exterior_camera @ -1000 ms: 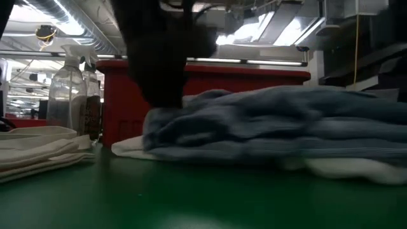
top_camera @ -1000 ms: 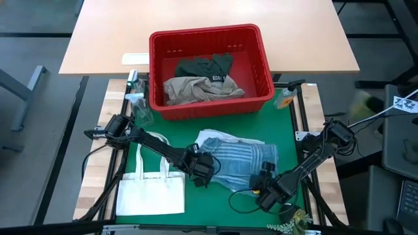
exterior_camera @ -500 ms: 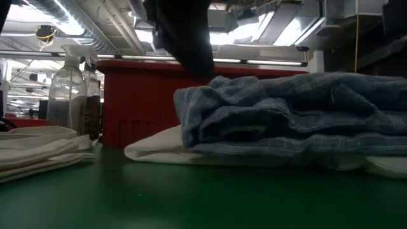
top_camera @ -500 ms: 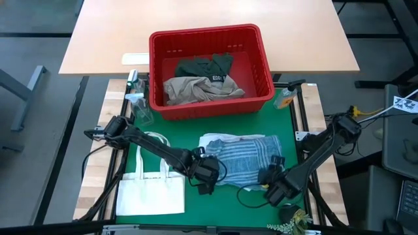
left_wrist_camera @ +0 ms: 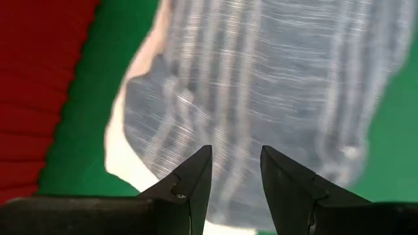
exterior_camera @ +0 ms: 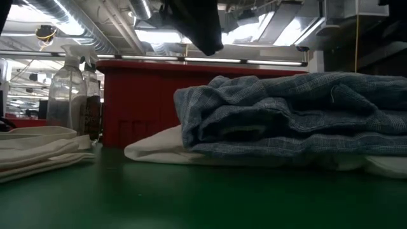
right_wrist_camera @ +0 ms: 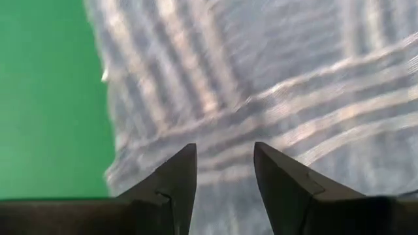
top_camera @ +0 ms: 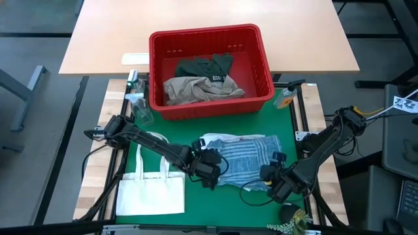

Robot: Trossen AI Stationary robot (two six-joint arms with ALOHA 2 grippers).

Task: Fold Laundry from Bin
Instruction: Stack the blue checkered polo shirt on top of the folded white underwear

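Blue-and-white striped garment (top_camera: 245, 158) with white cloth (top_camera: 215, 139) under its far edge lies folded and bunched on the mat between my left gripper (top_camera: 210, 171) and right gripper (top_camera: 271, 175), red bin (top_camera: 208, 104) beyond them holding crumpled beige garment (top_camera: 196, 88) and dark green garment (top_camera: 206, 65).

Robotics lab or test workshop, not a home. Evidence: two dark arms bolted to a wood-edged bench topped with a green mat (top_camera: 287, 140), cables trailing off the sides. Plain tan table (top_camera: 209, 32) pushed against the far end; grey hard floor (top_camera: 32, 117) all around, with dark equipment at the right margin. Low view shows an open industrial ceiling: exposed ducts (exterior_camera: 70, 19), pipes, and long strip lights (exterior_camera: 267, 28). Spray bottle (exterior_camera: 65, 86) standing at the bench edge. Background beyond it is dim; possibly more benches or shelving, hard to tell.
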